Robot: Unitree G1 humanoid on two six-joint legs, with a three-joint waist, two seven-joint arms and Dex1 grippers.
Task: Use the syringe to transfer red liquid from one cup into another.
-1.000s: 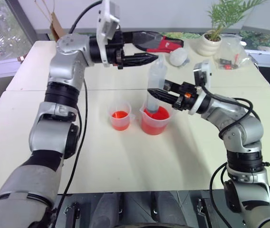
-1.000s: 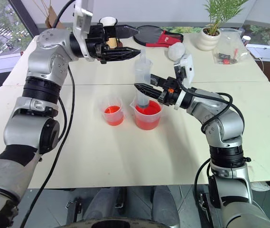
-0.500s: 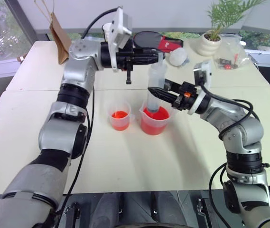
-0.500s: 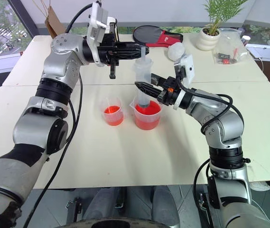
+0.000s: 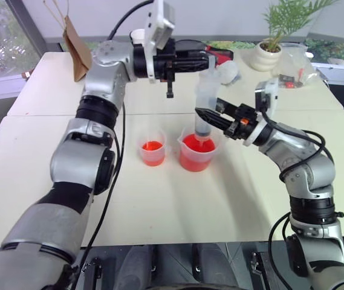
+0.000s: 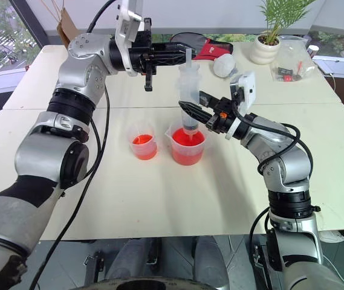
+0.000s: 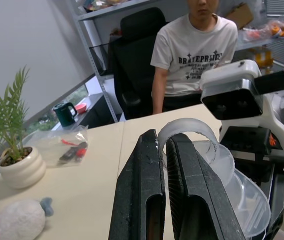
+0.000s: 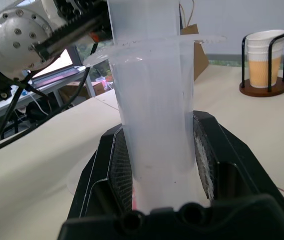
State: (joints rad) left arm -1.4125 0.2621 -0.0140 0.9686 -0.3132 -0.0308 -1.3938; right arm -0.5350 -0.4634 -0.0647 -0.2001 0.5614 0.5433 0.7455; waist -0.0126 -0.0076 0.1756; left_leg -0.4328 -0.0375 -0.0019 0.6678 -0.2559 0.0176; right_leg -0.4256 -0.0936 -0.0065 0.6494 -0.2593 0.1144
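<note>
The syringe (image 5: 205, 99) stands upright over the larger spouted beaker (image 5: 196, 154), its nozzle down in the red liquid (image 5: 194, 158). My right gripper (image 5: 205, 115) is shut on the clear barrel (image 8: 154, 125), one pad (image 8: 117, 160) on each side. My left gripper (image 5: 207, 60) reaches in level from the left and is shut on the plunger's top disc (image 7: 187, 131). The smaller cup (image 5: 152, 151) stands just left of the beaker with a little red liquid in it.
A potted plant (image 5: 266, 55), a plastic bag (image 5: 294, 67), a white plush (image 5: 227, 72) and a black-and-red item (image 6: 203, 46) lie at the far side. A cream cup in a dark holder (image 8: 264, 59) stands behind. A person (image 7: 194, 50) sits beyond the table.
My left gripper has swung right from beside the syringe's top and closed on the plunger's disc. The right gripper keeps its hold on the barrel.
</note>
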